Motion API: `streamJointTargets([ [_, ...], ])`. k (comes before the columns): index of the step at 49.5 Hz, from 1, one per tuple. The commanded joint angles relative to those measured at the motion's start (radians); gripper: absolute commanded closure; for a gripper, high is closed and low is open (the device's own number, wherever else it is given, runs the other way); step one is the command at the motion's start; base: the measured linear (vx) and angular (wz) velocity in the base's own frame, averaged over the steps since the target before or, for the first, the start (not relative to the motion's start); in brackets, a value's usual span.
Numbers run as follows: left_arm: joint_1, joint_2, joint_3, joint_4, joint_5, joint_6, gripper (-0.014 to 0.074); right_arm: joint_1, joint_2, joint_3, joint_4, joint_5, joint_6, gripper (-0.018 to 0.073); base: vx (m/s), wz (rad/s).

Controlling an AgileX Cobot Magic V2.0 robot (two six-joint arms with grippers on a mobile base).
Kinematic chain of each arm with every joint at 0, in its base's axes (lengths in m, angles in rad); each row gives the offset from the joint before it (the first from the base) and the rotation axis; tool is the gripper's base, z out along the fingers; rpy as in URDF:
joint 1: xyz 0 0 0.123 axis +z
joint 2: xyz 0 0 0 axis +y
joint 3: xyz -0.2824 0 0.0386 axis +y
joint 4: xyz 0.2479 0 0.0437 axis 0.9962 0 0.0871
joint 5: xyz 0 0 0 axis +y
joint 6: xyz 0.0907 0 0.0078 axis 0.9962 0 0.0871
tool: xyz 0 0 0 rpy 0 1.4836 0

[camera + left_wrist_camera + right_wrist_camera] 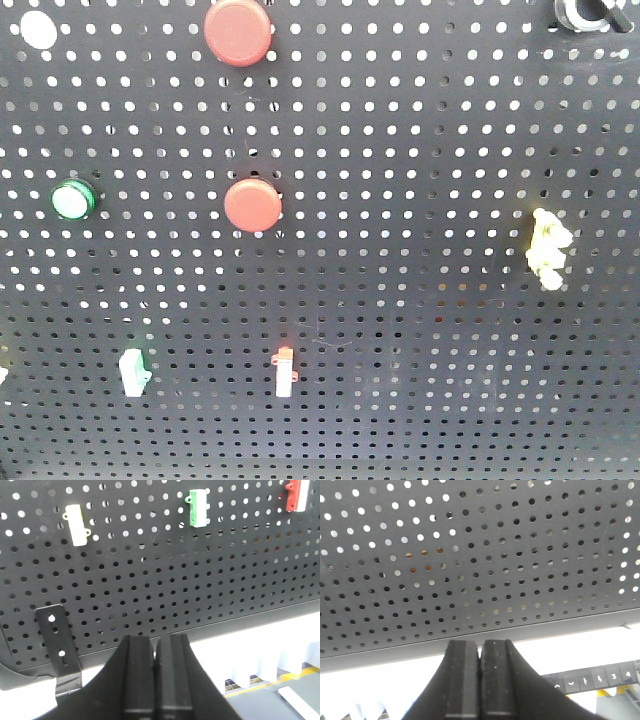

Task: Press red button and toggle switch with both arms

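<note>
- Across the front view, the pegboard (420,300) carries everything; no arm shows against it.
- Two red buttons (252,205) sit left of centre, one at the top edge, one mid-height.
- Near the bottom edge, below the lower button, the toggle switch (285,371) stands with its long axis vertical, red tip up.
- Left gripper (155,662), jaws together, sits under the board's bottom edge; the switch (297,495) lies up and to its right, so this arm looks nearer.
- Right gripper (480,665), jaws together, faces bare board.
</note>
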Motion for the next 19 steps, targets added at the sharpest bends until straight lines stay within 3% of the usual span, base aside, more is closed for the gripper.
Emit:
streamJointTargets([
  [1, 0.001, -0.016, 0.034, -0.003, -0.079, -0.013, 0.0594, -0.007, -0.018, 0.012, -0.002, -0.089, -0.004, 0.0562, 0.0, 0.0],
  [19, 0.001, -0.016, 0.034, -0.003, -0.079, -0.013, 0.0594, -0.007, -0.018, 0.012, -0.002, -0.089, -0.004, 0.0562, 0.0, 0.0],
])
